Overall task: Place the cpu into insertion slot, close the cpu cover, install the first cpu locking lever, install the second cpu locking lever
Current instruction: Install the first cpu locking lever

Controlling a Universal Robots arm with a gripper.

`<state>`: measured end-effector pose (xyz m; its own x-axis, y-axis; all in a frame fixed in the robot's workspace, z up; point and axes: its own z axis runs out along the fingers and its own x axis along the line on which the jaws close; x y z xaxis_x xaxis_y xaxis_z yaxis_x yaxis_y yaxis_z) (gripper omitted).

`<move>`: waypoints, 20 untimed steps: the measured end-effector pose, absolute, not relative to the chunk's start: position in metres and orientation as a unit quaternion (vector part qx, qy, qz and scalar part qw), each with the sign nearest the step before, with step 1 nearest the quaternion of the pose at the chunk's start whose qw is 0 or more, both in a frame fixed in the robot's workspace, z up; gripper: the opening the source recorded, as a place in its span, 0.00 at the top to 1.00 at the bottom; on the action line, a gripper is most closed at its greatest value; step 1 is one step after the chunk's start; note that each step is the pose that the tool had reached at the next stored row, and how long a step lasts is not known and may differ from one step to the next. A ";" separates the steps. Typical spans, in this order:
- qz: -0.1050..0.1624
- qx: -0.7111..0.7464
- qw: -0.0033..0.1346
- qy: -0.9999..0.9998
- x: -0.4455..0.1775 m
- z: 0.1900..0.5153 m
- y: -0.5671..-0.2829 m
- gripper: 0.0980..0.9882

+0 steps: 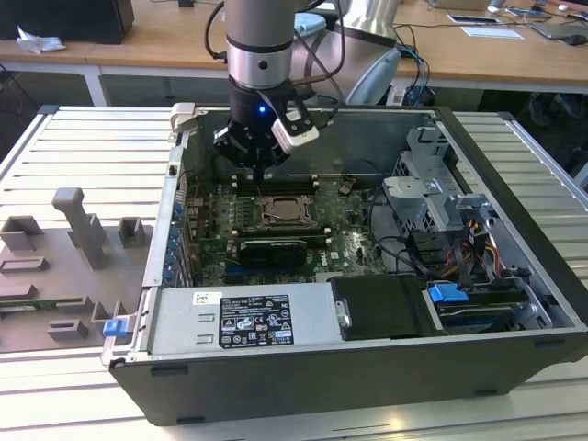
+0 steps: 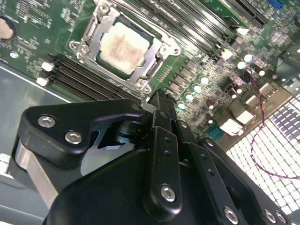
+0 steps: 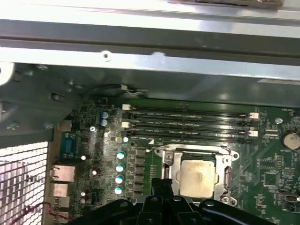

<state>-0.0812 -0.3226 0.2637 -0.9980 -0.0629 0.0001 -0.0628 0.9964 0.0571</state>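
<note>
The cpu (image 2: pixel 123 45) lies flat in the insertion slot (image 1: pixel 287 213), its pale beige top showing. The silvery cpu cover (image 2: pixel 89 44) lies down around it, framing the chip through its window. Both wrist views show the same: cpu (image 3: pixel 199 177), cover (image 3: pixel 168 161). My gripper (image 2: pixel 159 101) hangs just above the board beside one corner of the socket, near the memory slots, fingers pressed together with nothing seen between them. In the exterior view the gripper (image 1: pixel 261 170) is over the rear edge of the socket. A thin metal rod end (image 2: pixel 141 95) shows by the fingertips; contact cannot be told.
Long black memory slots (image 3: pixel 187 124) run beside the socket. A black ribbed card (image 1: pixel 273 250) sits in front of it. The power supply (image 1: pixel 243 322), drive cage (image 1: pixel 432 184) and case walls (image 1: pixel 175 211) hem in the board. A grey fixture tray (image 1: pixel 64 266) lies outside.
</note>
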 end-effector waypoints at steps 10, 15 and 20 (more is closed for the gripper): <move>-0.029 0.032 0.001 -0.999 -0.103 0.262 -0.307 0.99; -0.029 0.032 0.001 -0.999 -0.102 0.260 -0.298 0.99; -0.029 0.032 0.001 -0.999 -0.099 0.259 -0.296 0.99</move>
